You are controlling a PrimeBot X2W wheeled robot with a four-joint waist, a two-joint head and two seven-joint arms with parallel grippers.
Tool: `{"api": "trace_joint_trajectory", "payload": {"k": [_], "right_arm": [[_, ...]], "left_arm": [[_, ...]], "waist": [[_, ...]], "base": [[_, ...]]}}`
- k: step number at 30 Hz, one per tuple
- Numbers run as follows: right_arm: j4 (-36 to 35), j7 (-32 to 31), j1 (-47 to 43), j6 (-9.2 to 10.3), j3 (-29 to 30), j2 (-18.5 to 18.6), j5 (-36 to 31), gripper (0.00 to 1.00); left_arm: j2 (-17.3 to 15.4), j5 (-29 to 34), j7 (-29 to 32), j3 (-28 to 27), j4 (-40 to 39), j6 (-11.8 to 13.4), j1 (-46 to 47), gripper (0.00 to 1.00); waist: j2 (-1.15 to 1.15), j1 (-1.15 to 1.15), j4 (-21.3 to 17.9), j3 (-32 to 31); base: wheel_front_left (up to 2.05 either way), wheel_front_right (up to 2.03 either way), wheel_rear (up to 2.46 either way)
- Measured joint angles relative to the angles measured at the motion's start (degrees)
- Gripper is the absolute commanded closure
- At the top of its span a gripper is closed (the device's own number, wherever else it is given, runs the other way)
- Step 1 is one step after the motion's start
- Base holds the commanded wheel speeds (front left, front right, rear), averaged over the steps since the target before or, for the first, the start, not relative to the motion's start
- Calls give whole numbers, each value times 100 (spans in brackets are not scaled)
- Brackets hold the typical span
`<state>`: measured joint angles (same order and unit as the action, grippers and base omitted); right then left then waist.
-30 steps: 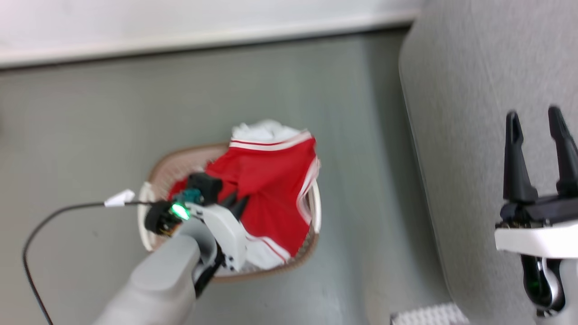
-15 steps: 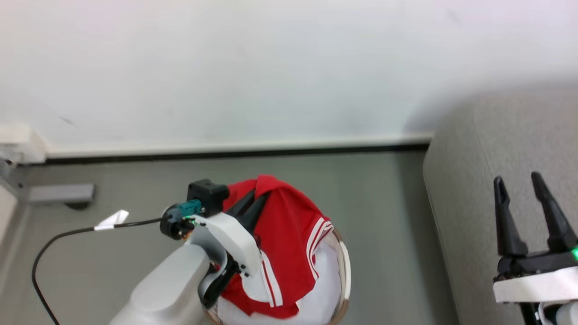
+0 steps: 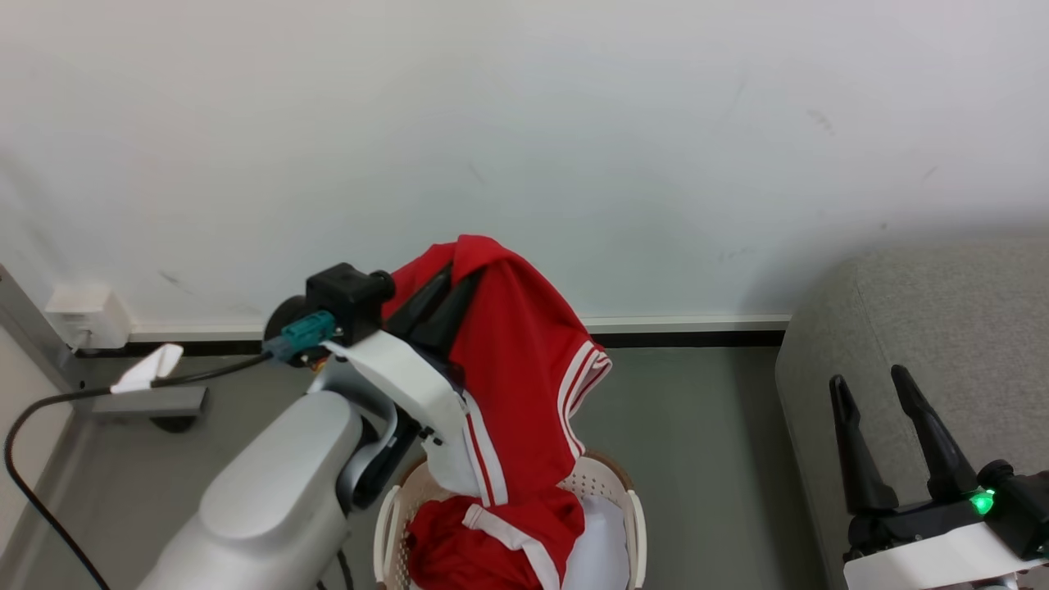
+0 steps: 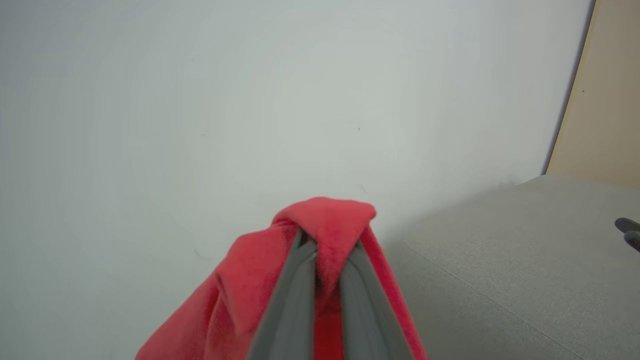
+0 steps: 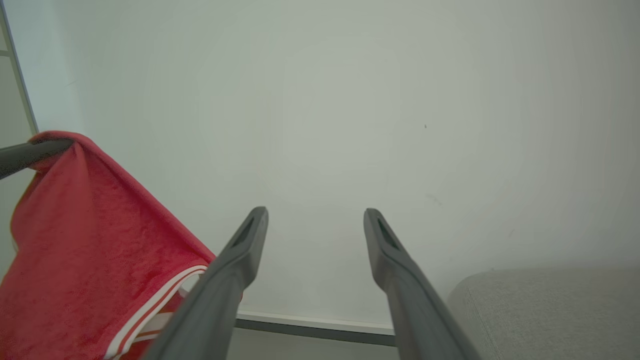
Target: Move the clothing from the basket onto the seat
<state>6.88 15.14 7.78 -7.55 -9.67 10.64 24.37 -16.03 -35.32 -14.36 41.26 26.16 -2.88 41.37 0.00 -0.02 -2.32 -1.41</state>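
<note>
While our left gripper (image 3: pixel 456 277) pinches a red garment (image 3: pixel 512 369) above the basket (image 3: pixel 605 480), more clothing (image 3: pixel 483 551) lies inside it. Our right gripper (image 3: pixel 867 377) stands spread near the seat (image 3: pixel 942 311).

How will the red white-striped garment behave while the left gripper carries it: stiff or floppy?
Probably floppy: the red white-striped garment drapes limply from the left gripper. Its hem, near the cream perforated basket, may drag or snag.

Pale grey forearm (image 3: pixel 270 492), black cable (image 3: pixel 217 371) — long dark tool fingers (image 3: pixel 852 451), green LED (image 3: pixel 977 501).
</note>
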Motion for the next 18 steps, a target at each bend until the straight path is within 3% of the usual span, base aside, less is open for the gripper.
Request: {"api": "trace_joint_trajectory", "payload": {"k": [10,18], "right_arm": [[123,0,-9,0,-836,83,98,0],[513,-1,142,-1,-2458,499,-209,0]], "left_arm": [[-166,-10,202,-41,-337,191,41,100],[-98,-43,270,30,-333,199,33,100]], "waist": [[0,1,-96,-33],[0,2,-31,-27]], "base": [[0,0,0],[0,0,0]]}}
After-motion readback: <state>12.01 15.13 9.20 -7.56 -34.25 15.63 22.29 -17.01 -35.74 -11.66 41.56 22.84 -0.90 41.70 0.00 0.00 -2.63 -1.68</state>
